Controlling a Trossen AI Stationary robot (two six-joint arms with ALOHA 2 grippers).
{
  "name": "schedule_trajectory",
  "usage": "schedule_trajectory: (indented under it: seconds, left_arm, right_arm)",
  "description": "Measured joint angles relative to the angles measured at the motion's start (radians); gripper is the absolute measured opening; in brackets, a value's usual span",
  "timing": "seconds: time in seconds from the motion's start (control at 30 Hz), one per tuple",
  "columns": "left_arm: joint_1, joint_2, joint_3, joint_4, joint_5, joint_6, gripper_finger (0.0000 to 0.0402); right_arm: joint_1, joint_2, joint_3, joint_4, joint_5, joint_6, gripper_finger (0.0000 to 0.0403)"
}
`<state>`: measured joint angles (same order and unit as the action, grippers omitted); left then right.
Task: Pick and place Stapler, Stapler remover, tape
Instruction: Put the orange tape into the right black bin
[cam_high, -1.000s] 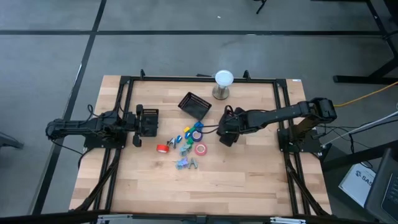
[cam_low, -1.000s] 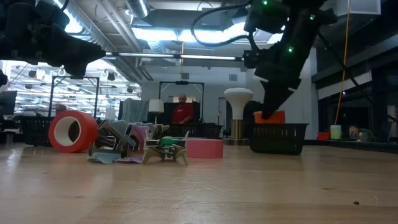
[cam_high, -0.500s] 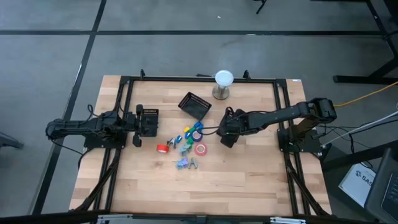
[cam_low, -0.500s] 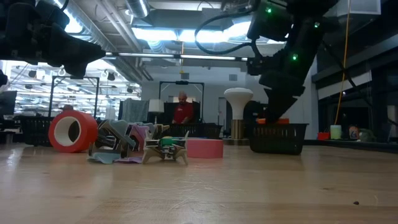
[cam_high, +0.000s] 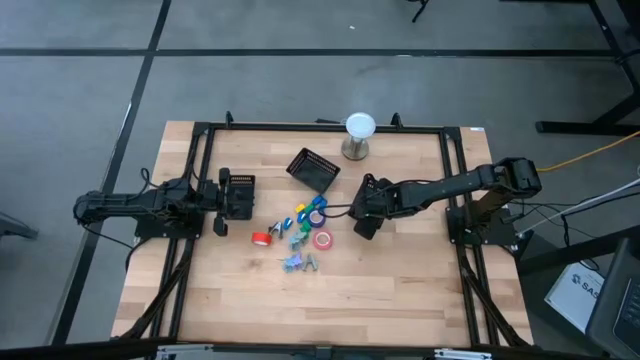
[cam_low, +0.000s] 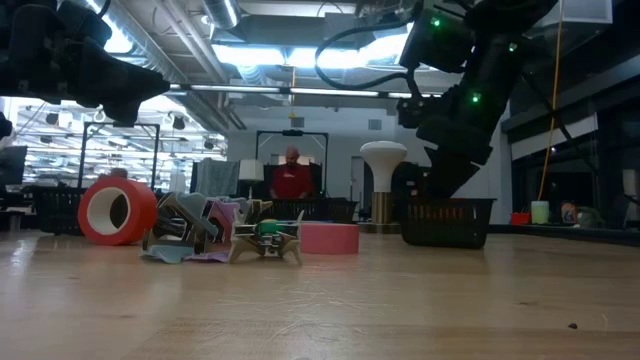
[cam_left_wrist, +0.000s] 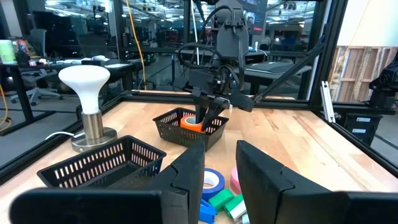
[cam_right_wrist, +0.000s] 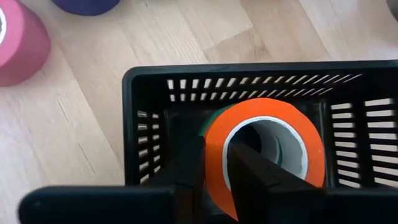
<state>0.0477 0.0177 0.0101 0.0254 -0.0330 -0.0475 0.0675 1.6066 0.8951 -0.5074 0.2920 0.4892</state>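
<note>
My right gripper (cam_high: 363, 208) reaches down into a small black basket (cam_right_wrist: 155, 93) and is shut on an orange tape roll (cam_right_wrist: 267, 118), which lies over a green roll (cam_right_wrist: 207, 122). The left wrist view shows the same roll (cam_left_wrist: 191, 123) inside the basket. On the table lie a red roll (cam_high: 260, 238), a pink roll (cam_high: 322, 240), a blue roll (cam_high: 318, 214) and small blue and green items (cam_high: 298, 262). My left gripper (cam_high: 245, 197) waits at the table's left, open and empty. My right gripper holds the orange roll by its ring wall (cam_right_wrist: 214, 134), one finger in the roll's hole and one outside. The fingers come from above, pointing down into the basket. The roll sits inside the basket, above the green roll.
A second black basket (cam_high: 313, 168) lies tilted toward the far side, and a white-topped lamp (cam_high: 358, 135) stands at the far edge. A black frame (cam_high: 200, 140) runs around the table. A person (cam_low: 291, 180) shows in the room behind.
My right gripper has gone down with the orange roll. The roll stood above the basket's rim in the low view a second ago and now sits inside the basket, hidden behind its wall.
</note>
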Motion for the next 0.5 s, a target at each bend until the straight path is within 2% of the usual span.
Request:
schedule_trajectory:
  seconds: [0.5]
  left_arm:
    - [0.000, 0.000, 0.000, 0.000, 0.000, 0.000, 0.0088]
  right_arm:
    - [0.000, 0.000, 0.000, 0.002, 0.003, -0.053, 0.0069]
